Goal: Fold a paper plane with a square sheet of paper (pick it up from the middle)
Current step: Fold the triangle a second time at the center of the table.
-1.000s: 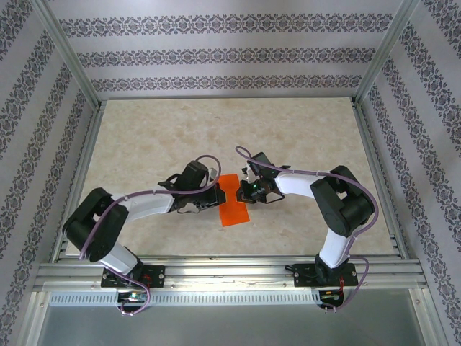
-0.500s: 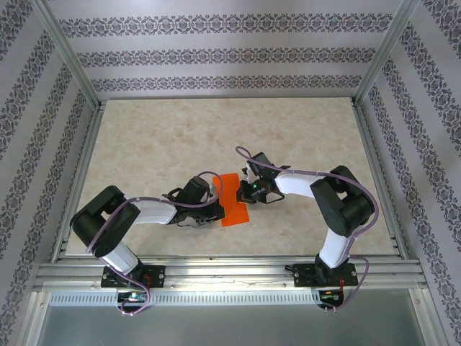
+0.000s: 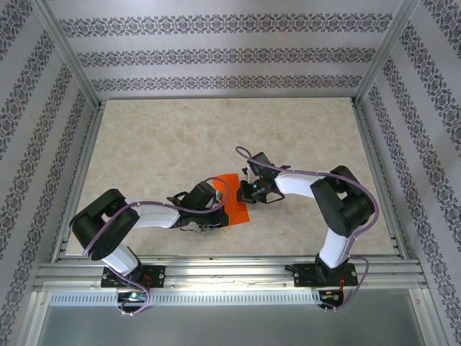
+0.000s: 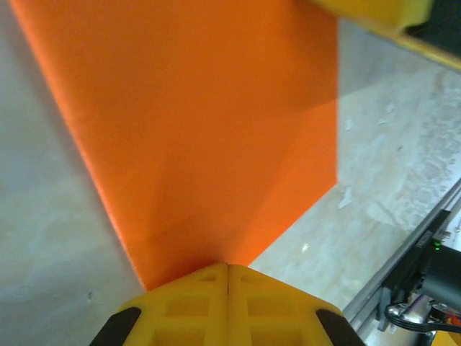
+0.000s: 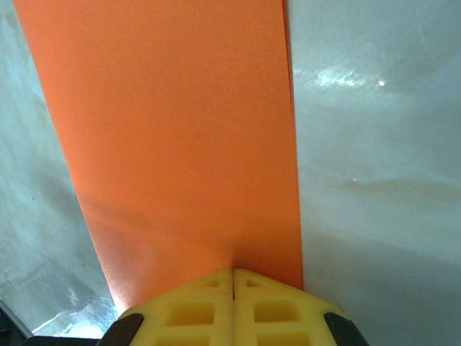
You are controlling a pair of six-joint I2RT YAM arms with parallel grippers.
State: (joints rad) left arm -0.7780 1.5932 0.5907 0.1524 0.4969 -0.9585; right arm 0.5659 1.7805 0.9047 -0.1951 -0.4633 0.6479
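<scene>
Two clamped | left gripper (image 4: 228,268), right gripper (image 5: 233,272) | orange paper (image 4: 216,130) partly covered

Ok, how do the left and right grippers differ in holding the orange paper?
The left gripper takes the square sheet of paper from its left side; the right gripper takes it from its right side. A faint crease fans from the left gripper's tips; ahead of the right gripper the paper looks flat. Both are shut on its edge.

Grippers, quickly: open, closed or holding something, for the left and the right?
Left gripper: closed, pinching an edge of the orange sheet of paper.
Right gripper: closed, pinching the same sheet of paper.
</scene>
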